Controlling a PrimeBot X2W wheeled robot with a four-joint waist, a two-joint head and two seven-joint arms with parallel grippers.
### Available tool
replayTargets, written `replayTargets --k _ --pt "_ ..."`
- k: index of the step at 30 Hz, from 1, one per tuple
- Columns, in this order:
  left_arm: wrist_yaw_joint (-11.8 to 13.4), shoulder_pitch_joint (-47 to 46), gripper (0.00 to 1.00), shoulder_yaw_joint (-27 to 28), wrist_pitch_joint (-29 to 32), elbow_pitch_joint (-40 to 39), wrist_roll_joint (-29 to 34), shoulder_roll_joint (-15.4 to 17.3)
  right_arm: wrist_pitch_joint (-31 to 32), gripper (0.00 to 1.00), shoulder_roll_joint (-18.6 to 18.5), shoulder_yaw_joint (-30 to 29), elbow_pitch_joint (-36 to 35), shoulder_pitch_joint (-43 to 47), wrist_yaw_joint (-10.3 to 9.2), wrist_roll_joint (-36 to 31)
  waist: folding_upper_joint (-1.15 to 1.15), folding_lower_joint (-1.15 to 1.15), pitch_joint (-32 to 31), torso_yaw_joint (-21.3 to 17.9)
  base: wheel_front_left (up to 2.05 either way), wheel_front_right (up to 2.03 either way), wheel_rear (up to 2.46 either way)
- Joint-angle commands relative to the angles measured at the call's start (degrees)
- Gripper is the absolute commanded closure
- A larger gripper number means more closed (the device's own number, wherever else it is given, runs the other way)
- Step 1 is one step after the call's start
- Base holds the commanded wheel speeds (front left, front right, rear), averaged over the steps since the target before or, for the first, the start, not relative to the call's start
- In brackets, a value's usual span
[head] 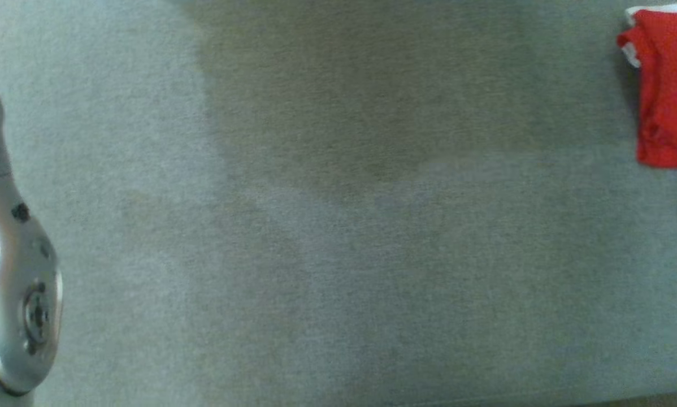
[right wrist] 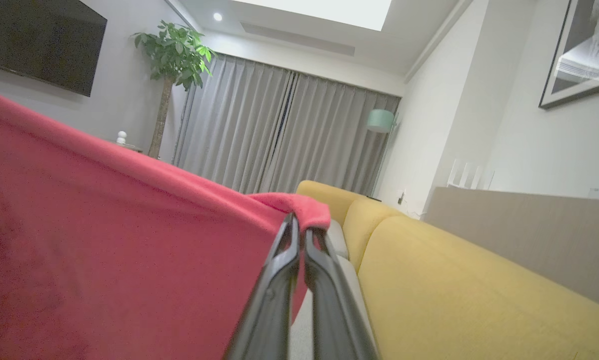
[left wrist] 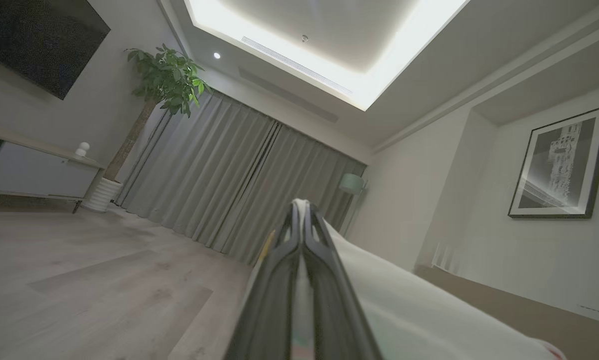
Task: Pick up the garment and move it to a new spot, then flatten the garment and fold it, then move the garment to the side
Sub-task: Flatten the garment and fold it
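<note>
Up close, our left pincer [left wrist: 302, 205] is squeezed fully together; something pale sits right at its tips, can't tell if it's pinched. Our right pincer [right wrist: 299, 222] is clamped tight on a fold of the red garment [right wrist: 104, 240], cloth draping off to one side. From the head, another red cloth sits folded at the far right of the grey fabric surface [head: 338, 254], well apart from our left forearm [head: 16, 282] over its left side. There's a yellow sofa [right wrist: 454, 280] behind, curtains [right wrist: 289, 135] beyond.
</note>
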Motion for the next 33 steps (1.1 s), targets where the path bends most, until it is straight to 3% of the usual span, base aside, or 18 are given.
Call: replayTargets --k 1,8,17,23,33 --pt "-0.43 -1.16 1.0 0.94 -1.39 -0.01 0.58 3.2 -1.48 1.0 0.77 -1.05 0.95 -0.4 -0.05 -0.61 0.0 -0.03 0.4 0.82 0.0 0.0 0.0" --pt "-4.41 4.05 1.0 -1.31 -5.03 9.51 0.87 1.09 -5.16 1.0 1.4 2.3 13.51 3.75 -0.05 -0.14 0.0 -0.03 -0.14 2.57 0.0 0.0 0.0" --pt "-6.84 22.53 1.0 -4.07 -6.43 15.03 0.74 -1.16 -3.27 1.0 0.29 12.8 23.52 16.46 -0.05 7.65 0.0 -0.03 -4.84 4.04 0.0 0.0 0.0" --pt "-7.24 34.5 1.0 -6.4 -6.59 13.2 0.17 -1.83 1.33 1.0 -2.53 20.58 23.77 23.28 -0.05 14.94 0.0 -0.03 -9.08 4.42 0.0 0.0 0.0" --pt "-7.33 46.98 1.0 -10.45 -5.74 7.0 0.35 -0.44 7.71 1.0 -8.92 31.56 16.43 30.07 -0.05 26.2 0.0 -0.03 -14.68 4.26 0.0 0.0 0.0"
